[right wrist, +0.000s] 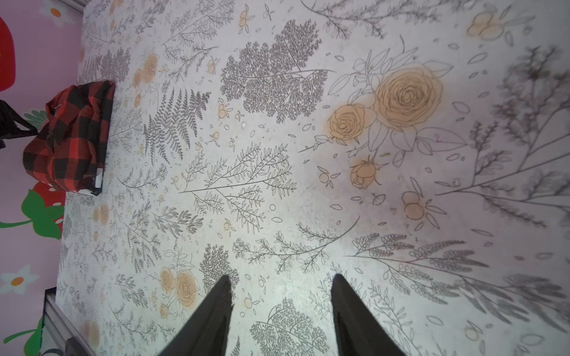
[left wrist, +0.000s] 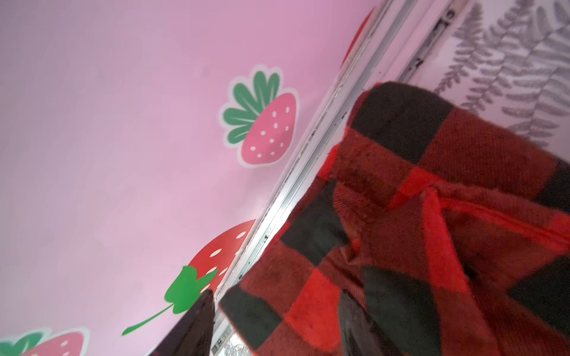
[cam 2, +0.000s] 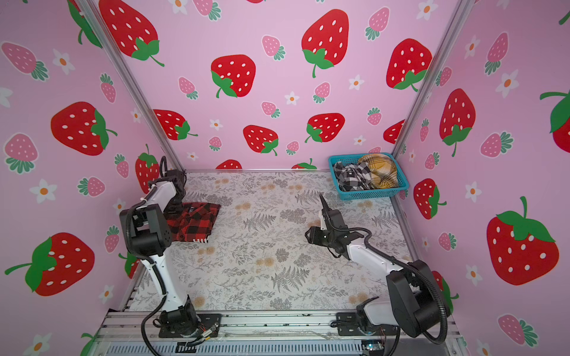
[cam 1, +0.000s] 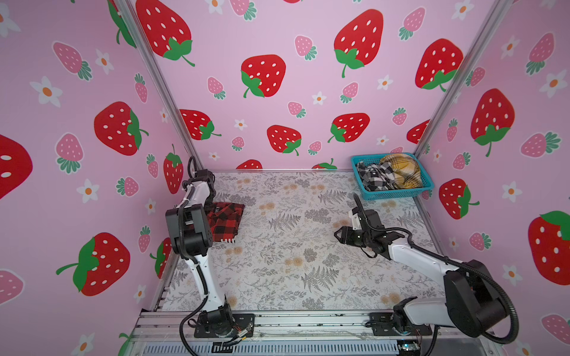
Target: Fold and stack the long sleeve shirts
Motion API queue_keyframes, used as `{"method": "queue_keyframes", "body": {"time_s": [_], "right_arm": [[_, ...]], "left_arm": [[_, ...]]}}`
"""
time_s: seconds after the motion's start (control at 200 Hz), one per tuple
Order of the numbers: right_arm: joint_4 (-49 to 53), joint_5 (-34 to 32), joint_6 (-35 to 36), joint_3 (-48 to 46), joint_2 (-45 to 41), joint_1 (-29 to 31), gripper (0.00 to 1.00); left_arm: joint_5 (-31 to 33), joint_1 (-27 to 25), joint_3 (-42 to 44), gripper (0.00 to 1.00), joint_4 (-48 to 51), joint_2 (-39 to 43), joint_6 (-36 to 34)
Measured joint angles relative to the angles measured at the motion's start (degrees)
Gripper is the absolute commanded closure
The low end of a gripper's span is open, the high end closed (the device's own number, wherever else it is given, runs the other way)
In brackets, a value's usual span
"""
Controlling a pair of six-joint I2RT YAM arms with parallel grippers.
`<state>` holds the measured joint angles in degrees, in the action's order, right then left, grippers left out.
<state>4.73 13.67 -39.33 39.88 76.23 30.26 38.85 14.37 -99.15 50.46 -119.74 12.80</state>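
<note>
- On the floor of the strawberry-papered cell, the floral-printed table (cam 1: 308,277) lies bare through its middle.
- At the table's far right corner stands the turquoise basket (cam 1: 398,194).
- The red-and-black shirt (cam 1: 226,222) lies folded flat at the table's left edge, against the metal rail. The left arm partly covers it, and white letters show along its near hem.
- The mustard-yellow shirt (cam 1: 401,172) is bunched in the right part of the basket.
- The black-and-white shirt (cam 1: 374,178) is crumpled in the left part of the basket, touching the yellow one.
- The left gripper (left wrist: 277,292) has its fingers spread wide over the red shirt's corner, pinching no cloth.
- The right gripper (right wrist: 282,277) hangs over bare table, well apart from every shirt, its fingers parted with nothing between them.
</note>
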Motion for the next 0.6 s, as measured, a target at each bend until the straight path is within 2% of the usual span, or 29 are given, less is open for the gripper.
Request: {"method": "queue_keyframes", "body": {"time_s": [0.07, 0.18, 0.25, 0.335, 0.47, 0.6], "right_arm": [[1.2, -0.9, 0.0, 0.7, -1.7, 0.0, 0.45], [2.8, -2.1, 0.0, 1.4, -4.1, 0.0, 0.48], [3.7, -2.6, -0.1, 1.5, -5.2, 0.0, 0.51], [4.7, -3.0, -0.4, 1.5, -6.2, 0.0, 0.55], [5.9, -3.2, -0.9, 1.5, -6.4, 0.0, 0.59], [6.2, -3.4, -1.5, 1.5, -6.4, 0.0, 0.6]], "left_arm": [[-1.7, 0.3, 2.9, 0.42, -0.1, 4.5, 1.6], [-6.4, 1.5, 8.0, 0.61, -1.0, 10.6, 3.6], [-10.3, 3.4, 10.0, 0.75, -1.4, 11.6, 4.8], [-15.5, 6.6, 11.5, 0.87, -2.5, 10.1, 6.0], [-21.8, 10.8, 12.3, 0.93, -3.6, 5.6, 6.9], [-25.3, 11.7, 12.3, 0.93, -4.4, 2.4, 7.3]]}}
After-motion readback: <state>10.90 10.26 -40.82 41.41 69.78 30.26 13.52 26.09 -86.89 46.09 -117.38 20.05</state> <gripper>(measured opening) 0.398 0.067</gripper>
